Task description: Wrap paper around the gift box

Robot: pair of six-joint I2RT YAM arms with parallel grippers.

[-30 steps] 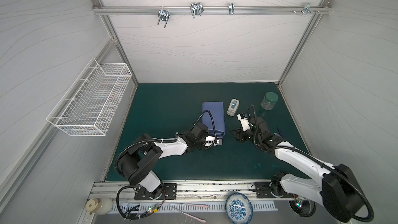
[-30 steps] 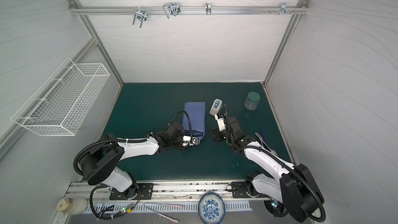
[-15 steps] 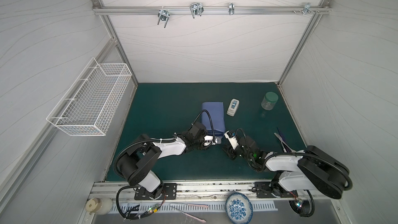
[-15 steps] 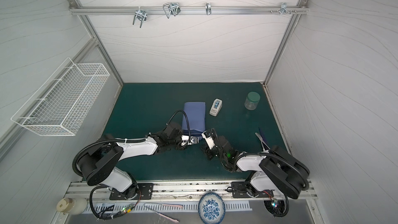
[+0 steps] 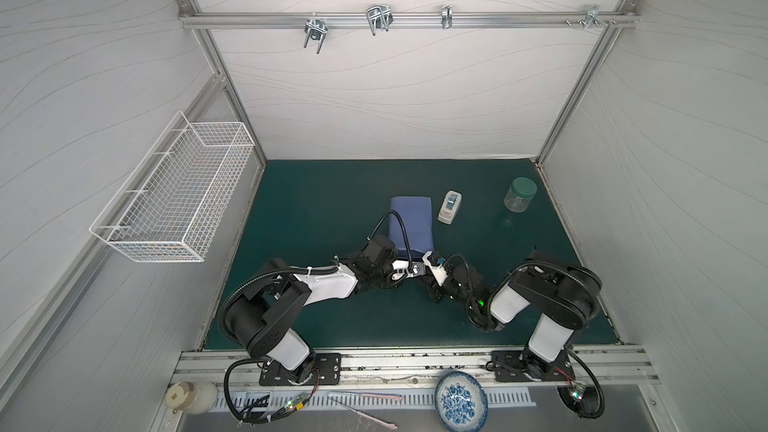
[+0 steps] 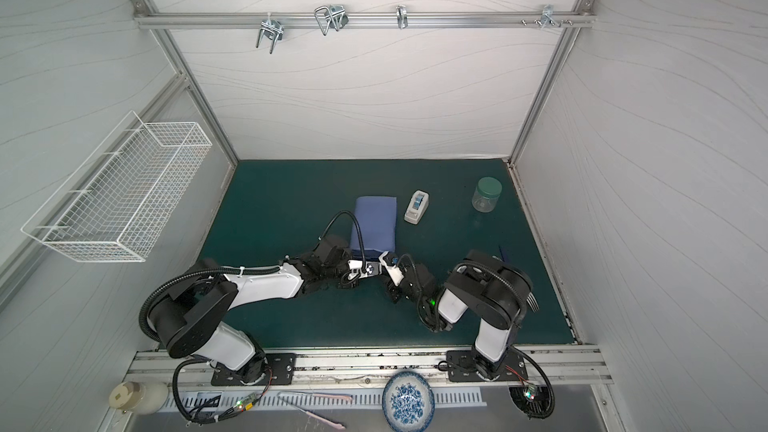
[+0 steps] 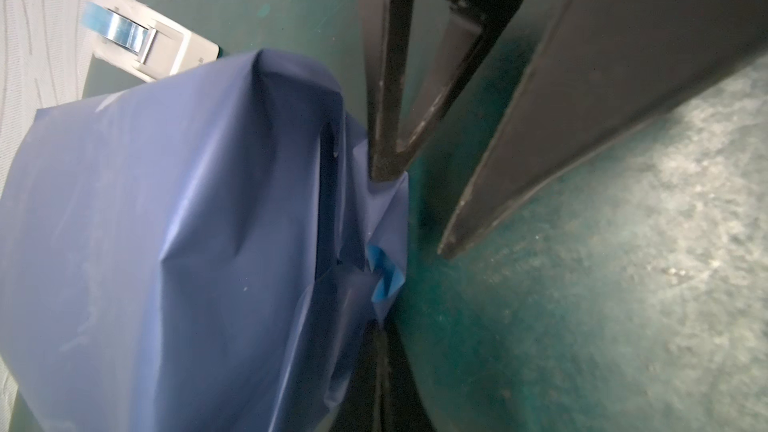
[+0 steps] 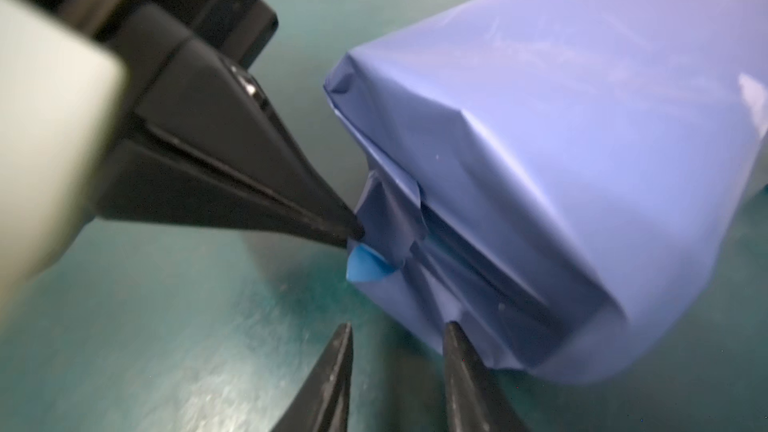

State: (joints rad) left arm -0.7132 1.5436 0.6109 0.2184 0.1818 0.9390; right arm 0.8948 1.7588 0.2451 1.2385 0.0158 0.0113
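Note:
The paper [image 5: 410, 222] [image 6: 374, 222] is folded around the gift box, which is hidden inside it; the parcel lies mid-mat. At its near end the flaps are crumpled, with a light-blue corner [image 8: 365, 268] [image 7: 384, 278] sticking out. My left gripper [image 7: 381, 328] [image 5: 415, 263] is shut, and its tip [image 8: 353, 234] presses against that end flap. From the other side my right gripper [image 8: 400, 336] [image 7: 415, 214] [image 5: 429, 260] is open. One of its fingers [image 8: 457, 351] touches the lower fold, the other hangs over the bare mat.
A white tape dispenser [image 5: 450, 207] [image 7: 153, 43] lies just right of the parcel. Near the back right corner stands a green-lidded jar [image 5: 520, 195]. A wire basket [image 5: 174, 197] hangs on the left wall. A patterned bowl [image 5: 461, 401] sits in front of the mat.
My right arm has swung from beside the tape dispenser down to the parcel's near end, opposite the left gripper, and its jaws have narrowed. The left gripper has stayed put.

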